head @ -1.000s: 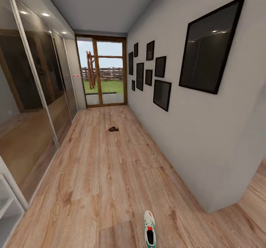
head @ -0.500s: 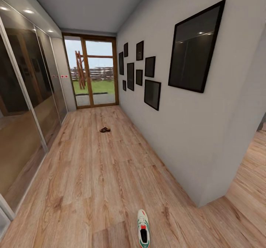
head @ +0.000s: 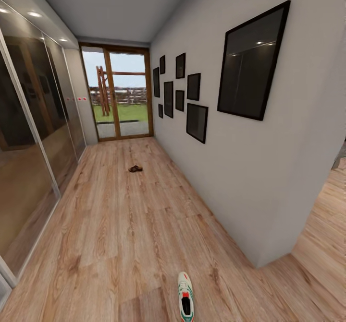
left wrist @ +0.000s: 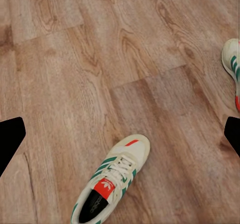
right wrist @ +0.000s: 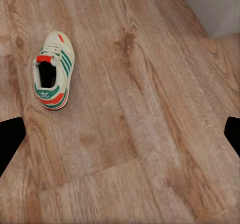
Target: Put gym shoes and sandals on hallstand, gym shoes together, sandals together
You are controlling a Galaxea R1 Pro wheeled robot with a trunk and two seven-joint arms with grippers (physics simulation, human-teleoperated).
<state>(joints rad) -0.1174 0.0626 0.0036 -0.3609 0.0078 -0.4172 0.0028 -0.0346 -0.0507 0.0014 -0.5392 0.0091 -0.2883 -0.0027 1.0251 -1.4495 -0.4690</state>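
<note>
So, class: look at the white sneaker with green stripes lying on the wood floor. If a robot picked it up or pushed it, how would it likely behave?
The gym shoe stands on a flat sole, so it probably won't roll. On the smooth corridor floor a push would likely slide it rather than tip it. Its open collar and laces look soft, so jaws closing there may squash it somewhat.

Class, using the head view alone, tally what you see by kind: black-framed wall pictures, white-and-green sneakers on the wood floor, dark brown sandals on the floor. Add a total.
Black-framed wall pictures: 9
White-and-green sneakers: 1
Dark brown sandal shapes: 1 (too far to tell if two)
Total: 11
</note>
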